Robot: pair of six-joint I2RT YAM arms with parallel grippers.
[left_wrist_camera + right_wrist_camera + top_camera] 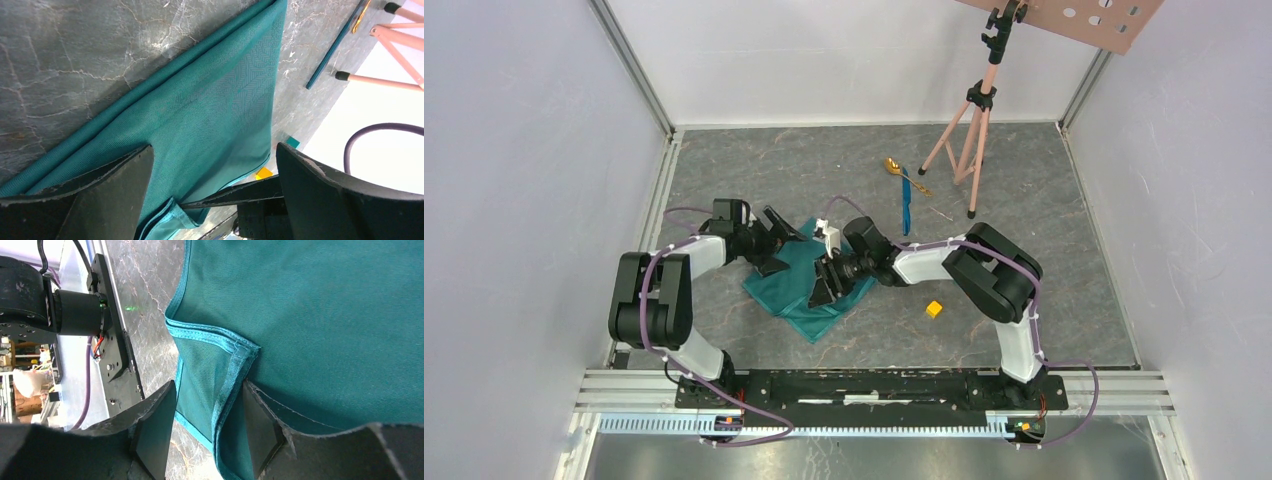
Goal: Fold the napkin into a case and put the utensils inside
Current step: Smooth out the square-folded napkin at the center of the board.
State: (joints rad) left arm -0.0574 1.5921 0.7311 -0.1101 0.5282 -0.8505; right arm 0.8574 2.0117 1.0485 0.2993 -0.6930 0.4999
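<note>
Your soft cloth napkin (225, 110) is teal-green with a fine zigzag weave — the flat tabletop (724, 170) is grey, marbled with pale veins, the small cube (934, 309) yellow.

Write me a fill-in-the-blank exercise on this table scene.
1. The left pincer hangs ___ over the napkin.
2. The right pincer's fingers straddle the napkin's hemmed ___.
3. The knife beside the spoon is ___.
4. The cube right of the napkin is ___.

Missing words: open; corner; blue; yellow.
</note>
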